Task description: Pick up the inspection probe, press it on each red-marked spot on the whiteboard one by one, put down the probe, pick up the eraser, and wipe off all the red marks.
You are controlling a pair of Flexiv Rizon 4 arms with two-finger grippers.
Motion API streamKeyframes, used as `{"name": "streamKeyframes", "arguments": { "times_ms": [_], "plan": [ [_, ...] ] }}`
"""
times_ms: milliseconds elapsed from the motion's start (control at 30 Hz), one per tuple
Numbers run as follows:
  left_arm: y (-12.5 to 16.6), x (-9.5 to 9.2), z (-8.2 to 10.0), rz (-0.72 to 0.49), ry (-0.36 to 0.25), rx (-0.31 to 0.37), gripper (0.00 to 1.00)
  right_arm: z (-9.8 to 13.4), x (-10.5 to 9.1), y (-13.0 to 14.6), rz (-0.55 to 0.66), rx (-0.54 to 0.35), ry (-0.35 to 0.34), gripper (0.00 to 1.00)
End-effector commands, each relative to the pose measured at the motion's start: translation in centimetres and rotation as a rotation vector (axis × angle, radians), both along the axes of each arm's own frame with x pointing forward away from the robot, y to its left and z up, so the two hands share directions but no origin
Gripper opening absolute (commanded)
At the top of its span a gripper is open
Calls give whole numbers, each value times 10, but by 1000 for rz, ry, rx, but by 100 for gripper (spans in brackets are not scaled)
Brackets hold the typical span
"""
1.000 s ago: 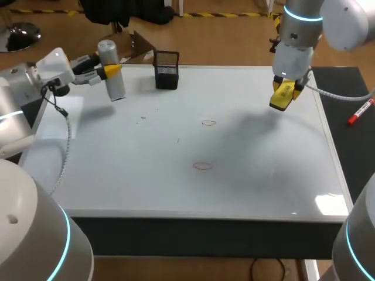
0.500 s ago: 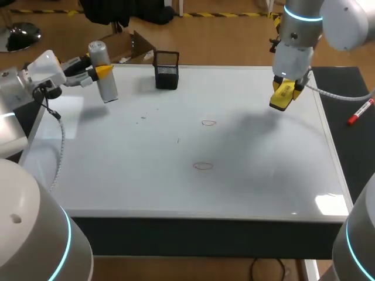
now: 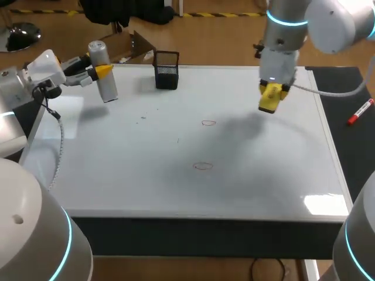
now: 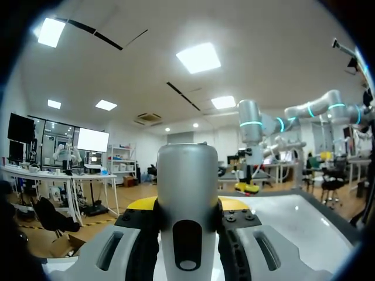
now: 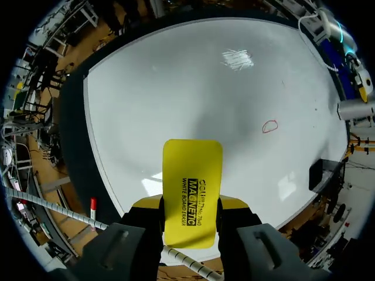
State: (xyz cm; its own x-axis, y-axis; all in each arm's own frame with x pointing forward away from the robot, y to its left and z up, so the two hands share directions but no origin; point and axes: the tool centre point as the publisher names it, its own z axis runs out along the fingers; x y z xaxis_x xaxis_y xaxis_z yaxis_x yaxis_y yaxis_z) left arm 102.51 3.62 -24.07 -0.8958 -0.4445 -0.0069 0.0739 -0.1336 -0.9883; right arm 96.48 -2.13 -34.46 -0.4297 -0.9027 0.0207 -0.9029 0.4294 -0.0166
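Note:
The inspection probe [image 3: 102, 71], a grey cylinder, hangs nearly upright above the far left corner of the whiteboard [image 3: 263, 175], and my left gripper [image 3: 98, 72] is shut on it. In the left wrist view the probe [image 4: 187, 193] fills the gap between both fingers. My right gripper [image 3: 270, 93] is shut on the yellow eraser [image 3: 269, 99] above the board's far right part. In the right wrist view the eraser [image 5: 192, 187] sticks out ahead of the fingers. Two red marks show mid-board, one farther [image 3: 208, 123] and one nearer [image 3: 203, 166]. One red mark [image 5: 270, 126] lies ahead of the eraser.
A black mesh holder [image 3: 166, 70] stands at the board's far edge, right of the probe. A red marker [image 3: 360, 111] lies on the dark surface beyond the board's right edge. A few small dark specks [image 3: 142, 119] dot the left half.
The left arm carried the probe left and back toward the far left corner, then held still. In the last half second the right arm shifted left with the eraser.

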Motion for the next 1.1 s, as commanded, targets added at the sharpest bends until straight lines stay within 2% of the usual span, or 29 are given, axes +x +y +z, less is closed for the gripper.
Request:
{"name": "streamKeyframes", "arguments": {
  "times_ms": [33, 367, 633, 800, 1100],
  "plan": [
    [0, 0, 1, 2, -2, -1, 0, 10, -17, 37, 42, -23, -26, 0],
    [0, 0, 1, 2, -2, -1, 0, -4, -46, 128, 178, 33, -24, 0],
    [0, 0, 1, 2, -2, -1, 0, -33, -64, 194, 309, 73, 24, 0],
    [0, 0, 1, 2, -2, -1, 0, -43, -65, 214, 333, 93, 17, 0],
    [0, 0, 1, 2, -2, -1, 0, -55, -57, 221, 402, 123, -5, 0]
  ]
}}
